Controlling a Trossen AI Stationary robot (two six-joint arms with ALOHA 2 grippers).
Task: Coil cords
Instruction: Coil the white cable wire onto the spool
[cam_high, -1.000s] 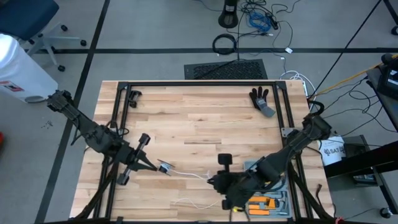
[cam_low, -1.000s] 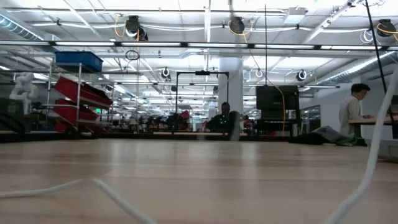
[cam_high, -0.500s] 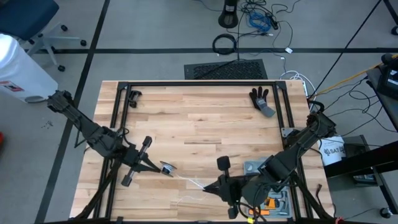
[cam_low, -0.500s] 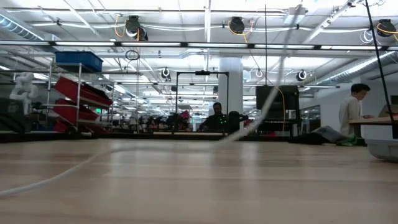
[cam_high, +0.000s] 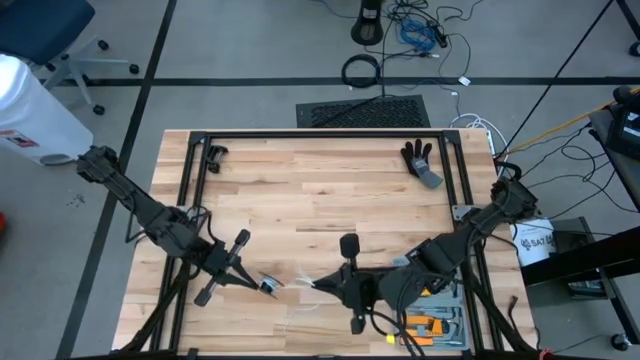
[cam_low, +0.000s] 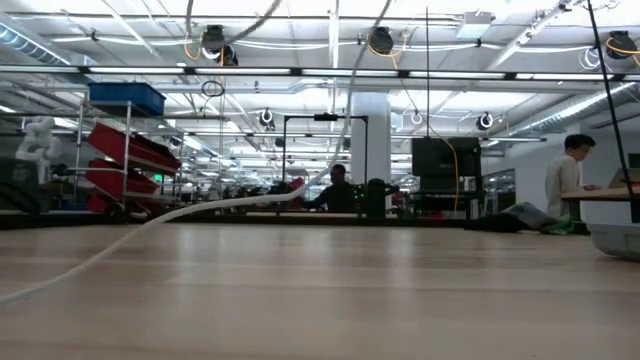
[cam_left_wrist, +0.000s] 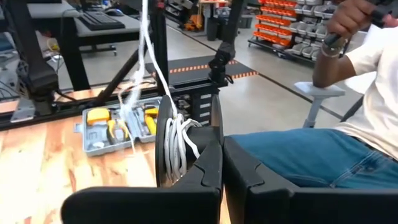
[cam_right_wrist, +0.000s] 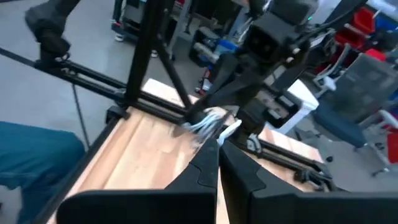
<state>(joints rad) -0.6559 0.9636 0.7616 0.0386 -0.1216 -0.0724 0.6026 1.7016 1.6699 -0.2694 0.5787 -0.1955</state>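
Left gripper (cam_high: 262, 284) is clamping the reel (cam_left_wrist: 169, 146) while right gripper (cam_high: 318, 287), pinching the cord (cam_left_wrist: 151, 59), should be winding under steady tension.

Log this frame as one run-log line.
phase: coiling | left pincer: shut on reel, cord partly wound | right pincer: shut on cord, beside left | table: loose cord remains
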